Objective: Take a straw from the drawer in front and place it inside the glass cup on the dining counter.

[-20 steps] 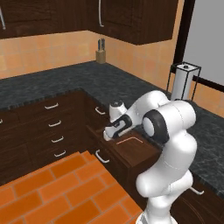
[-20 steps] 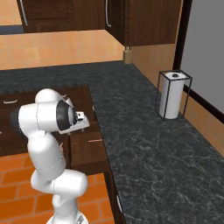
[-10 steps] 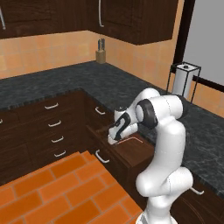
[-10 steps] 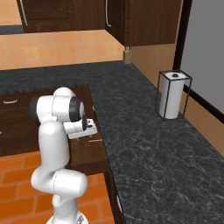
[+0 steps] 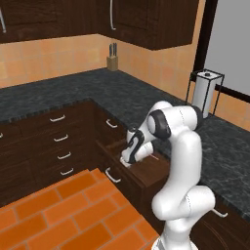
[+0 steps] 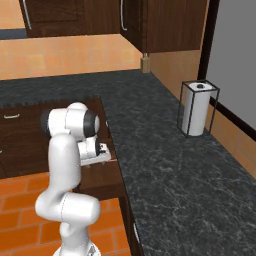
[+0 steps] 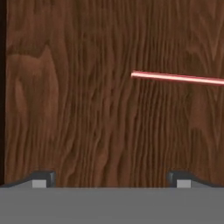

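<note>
One relation decides the coming move, and it reads best from the big things down. A black speckled worktop (image 5: pixel 146 105) wraps the corner of the kitchen, and below its edge the drawer (image 5: pixel 146 168) stands pulled out, its silver handle (image 5: pixel 112 176) on the front and its brown wooden floor (image 7: pixel 87 109) under the hand. The white arm (image 5: pixel 178 146) bends forward and down from the base so that the gripper (image 5: pixel 128 158) hangs just over the open drawer, pointing into it; the right base view shows the same hand (image 6: pixel 95 150) low above the drawer beside the worktop edge. On that floor lies the straw (image 7: pixel 177 78), a thin pink-red line flat on the wood. In the hand view its long axis runs almost level, side to side, roughly parallel to the line joining the two fingertips (image 7: pixel 43 178), which stand spread wide apart with nothing between them. The straw's near end sits above the gap between the tips, and the rest trails off the picture's right edge, so most of it lies ahead of the fingers and off to their right. By my judgement the hand must shift that way and roll about a quarter turn so the fingers close across the straw, then descend.
</note>
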